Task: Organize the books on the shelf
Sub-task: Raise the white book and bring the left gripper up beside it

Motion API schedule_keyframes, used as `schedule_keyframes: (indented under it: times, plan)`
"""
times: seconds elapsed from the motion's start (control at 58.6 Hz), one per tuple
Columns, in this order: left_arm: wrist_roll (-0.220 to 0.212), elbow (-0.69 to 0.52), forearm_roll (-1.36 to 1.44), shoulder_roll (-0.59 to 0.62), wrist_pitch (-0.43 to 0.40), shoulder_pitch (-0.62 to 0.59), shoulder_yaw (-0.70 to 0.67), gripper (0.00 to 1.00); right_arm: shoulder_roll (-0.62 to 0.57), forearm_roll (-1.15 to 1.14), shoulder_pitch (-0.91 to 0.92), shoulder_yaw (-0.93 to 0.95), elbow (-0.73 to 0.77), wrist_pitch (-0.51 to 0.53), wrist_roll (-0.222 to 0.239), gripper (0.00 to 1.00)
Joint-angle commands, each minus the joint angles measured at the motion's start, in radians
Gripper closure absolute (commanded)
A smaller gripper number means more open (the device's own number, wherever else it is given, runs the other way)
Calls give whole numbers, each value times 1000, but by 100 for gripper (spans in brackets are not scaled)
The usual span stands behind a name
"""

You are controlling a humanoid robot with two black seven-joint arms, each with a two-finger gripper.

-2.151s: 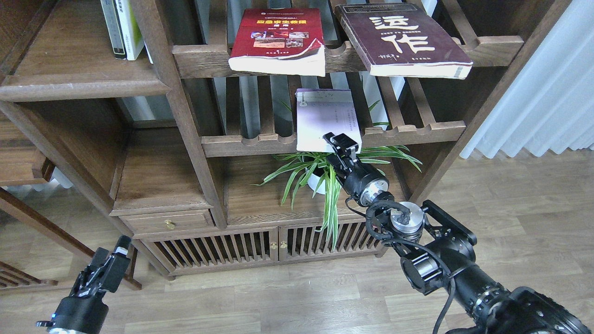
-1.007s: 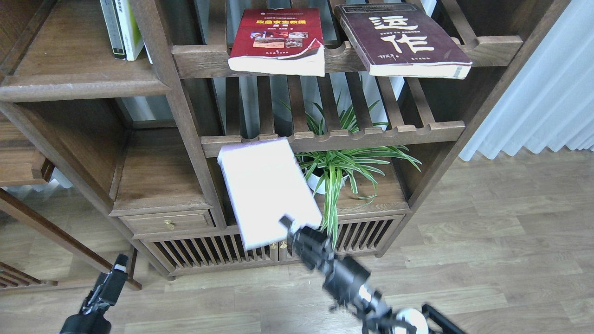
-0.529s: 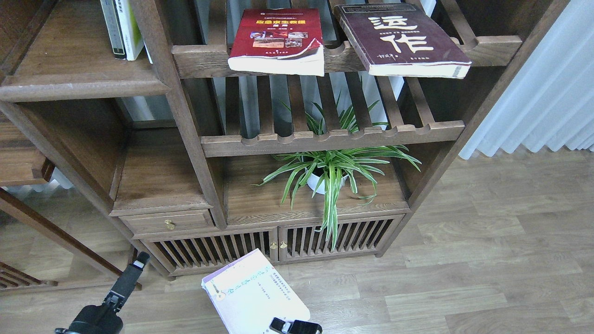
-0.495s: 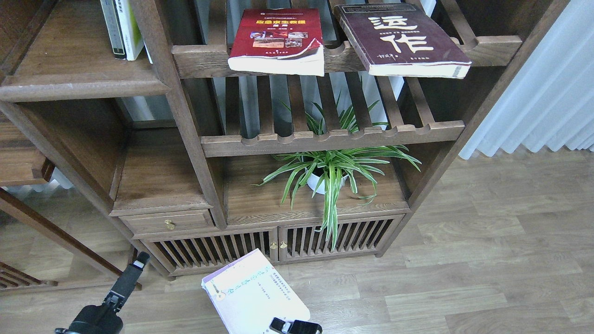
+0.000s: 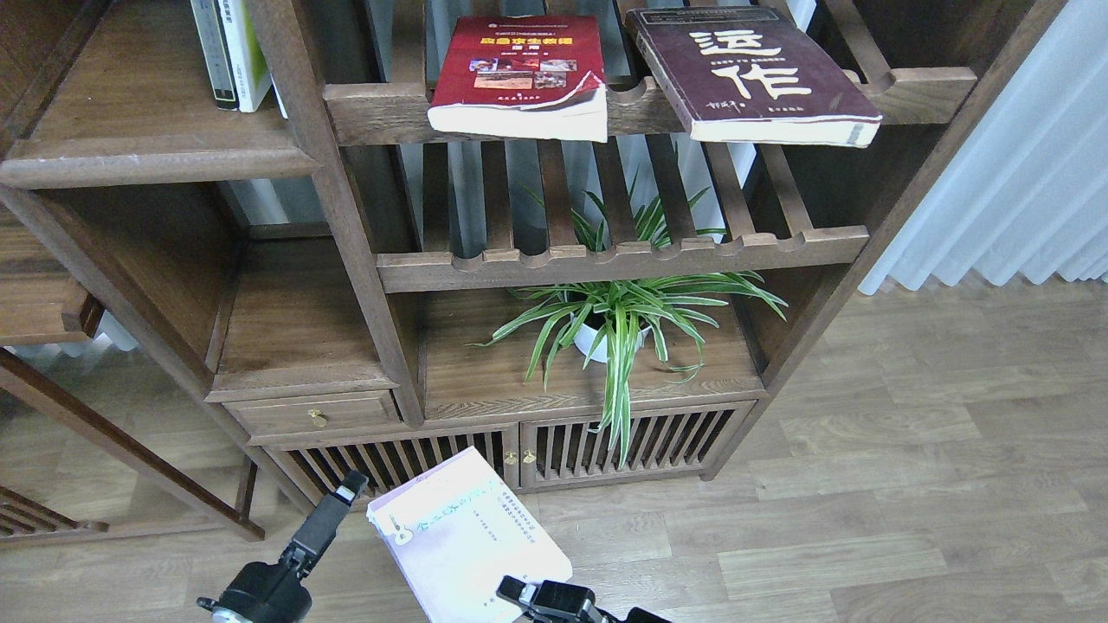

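- Head view: the pale lilac-white book [image 5: 467, 541] sits low at bottom centre, long axis slanting from upper left to lower right.
- The right gripper [image 5: 547, 597] pinches its lower right corner; the left gripper [image 5: 333, 512] rises just beside the upper left corner. Whether its fingers are spread, I cannot tell.
- The solid shelf [image 5: 147, 160] lies far up and left, so the left arm looks nearer for a handover.

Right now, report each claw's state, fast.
Left claw: seen edge-on beside the pale lilac-white book; open or shut cannot be told.
Right claw: shut on the lilac-white book's lower edge.
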State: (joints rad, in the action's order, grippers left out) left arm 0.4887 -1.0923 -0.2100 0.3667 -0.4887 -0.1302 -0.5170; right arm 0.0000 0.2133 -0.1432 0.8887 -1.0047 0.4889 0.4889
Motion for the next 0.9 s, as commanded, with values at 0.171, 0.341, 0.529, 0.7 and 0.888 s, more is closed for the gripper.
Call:
schedule_keyframes:
  times: [0.171,0.341,0.529,0.7,0.888]
  plan:
    - [0,42,20,63,0,-17,-77,0,0,3,24,98,5,0,0,95]
    - [0,138,20,86,0,-52,-64,0,0,21,33,147,6,0,0,95]
    - [0,158,-2,90,0,-74,-86,0,0,23,39,150,0,0,0,95]
    - [0,147,-2,86,0,-74,-90,0,0,23,39,148,0,0,0,95]
    - [-171,158,1,103,0,-68,-81,0,0,21,40,147,0,0,0,95]
